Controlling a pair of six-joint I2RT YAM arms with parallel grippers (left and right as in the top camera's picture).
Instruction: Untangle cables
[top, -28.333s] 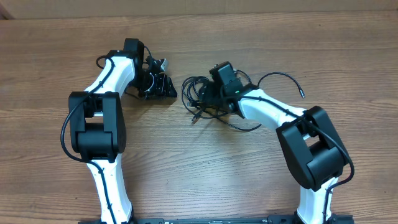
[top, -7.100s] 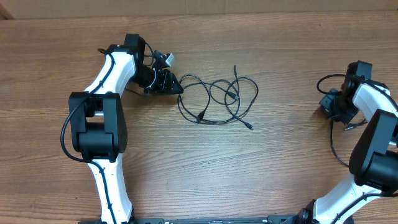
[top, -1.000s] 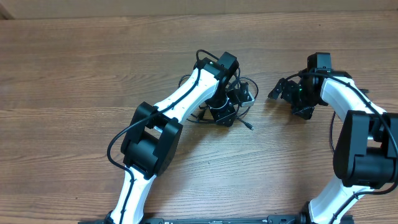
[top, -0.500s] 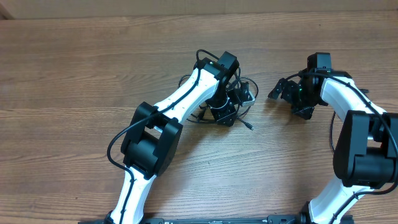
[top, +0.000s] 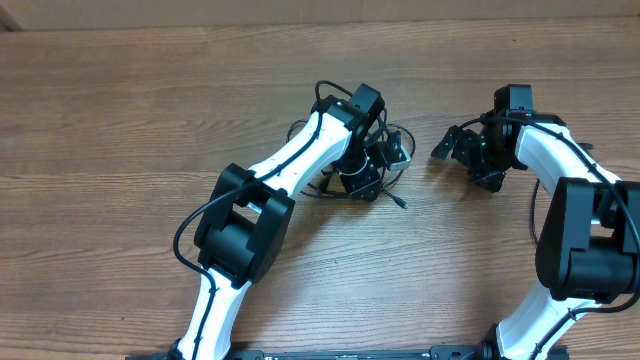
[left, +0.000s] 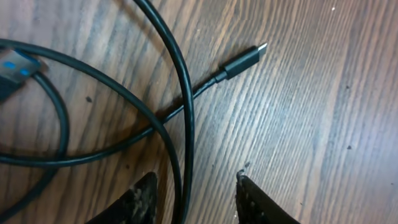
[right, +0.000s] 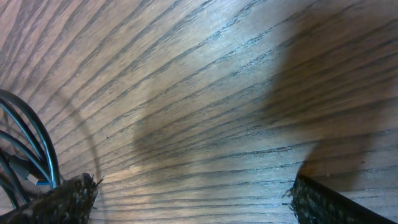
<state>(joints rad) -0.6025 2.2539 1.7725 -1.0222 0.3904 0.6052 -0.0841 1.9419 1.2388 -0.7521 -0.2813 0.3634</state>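
Cables (top: 398, 202): found near the middle of the wooden table (top: 150, 100) in the overhead view, lying as loose black loops, mostly hidden under the left gripper (top: 362, 180) and its arm. Saw one short tail with a plug end poking out at 5 o'clock of the tangle, flat on the wood. Found the left gripper lowered right over the loops, jaws partly apart. In the left wrist view, saw the cables (left: 188, 93) crossing one another on the boards, one strand curving down from 12 o'clock toward 6 o'clock and passing between the fingers (left: 142, 196) of the left gripper (left: 196, 199), closer to the finger at 7 o'clock. Could not tell whether it touched that finger. Noted no clamp on it, only a gap far wider than the strand. Saw a second strand running out toward 2 o'clock and ending in a slim dark plug (left: 242, 60) with a metal tip, lying free. Spotted a blue-marked connector (left: 12, 65) at 9 o'clock, at the frame edge. Found the right gripper (top: 442, 152) at 3 o'clock of the tangle, near but apart from it, fingertips turned toward 9 o'clock. In the right wrist view, saw the right gripper (right: 193, 202) jaws spread wide around bare wood, holding nothing, and cables (right: 37, 143) curving at the edge around 8 o'clock, just beside one fingertip (right: 65, 199).
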